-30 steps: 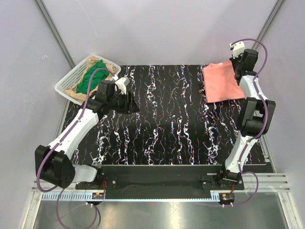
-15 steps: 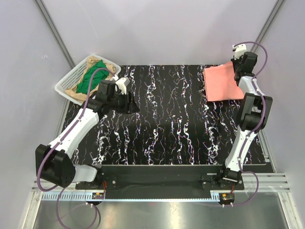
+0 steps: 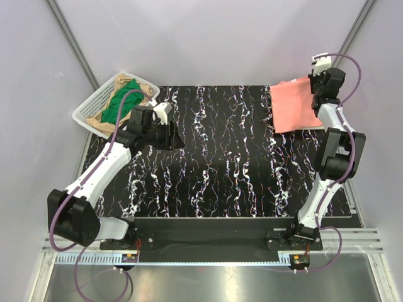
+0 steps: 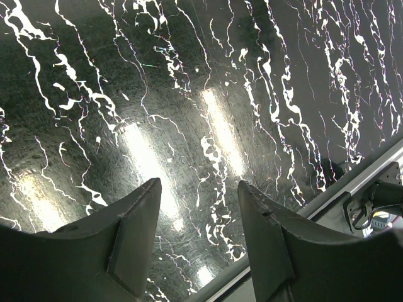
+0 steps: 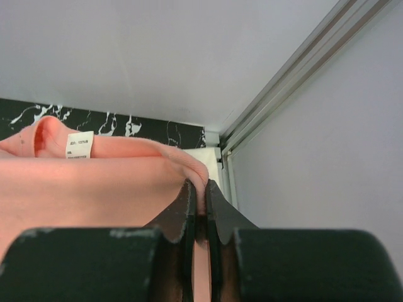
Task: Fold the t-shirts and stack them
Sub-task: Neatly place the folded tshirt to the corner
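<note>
As the view from above shows, the salmon-pink t-shirt [image 3: 291, 108] is held up over the far right corner of the bench [image 3: 220, 157], and as far as I can judge it is already in a folded shape. The right tool [image 3: 320, 74] is at its far right edge. The left tool [image 3: 169, 134] hangs above the bare bench on the left side, near the white basket [image 3: 85, 112]. In this basket a green t-shirt [image 3: 118, 104] and a tan t-shirt [image 3: 101, 121] lie crumpled together.

In the left wrist view, the left tool [image 4: 198, 189] has its fingers apart and nothing is between them. Below it is only the marbled bench.

In the right wrist view, the right tool [image 5: 199, 189] is clenched on a rim of the salmon-pink cloth, close to the neck with its white label [image 5: 80, 145].

My judgement is that the task is in its early part. One shirt is almost placed and waits only for release, and the shirts in the basket are not yet folded or stacked.
</note>
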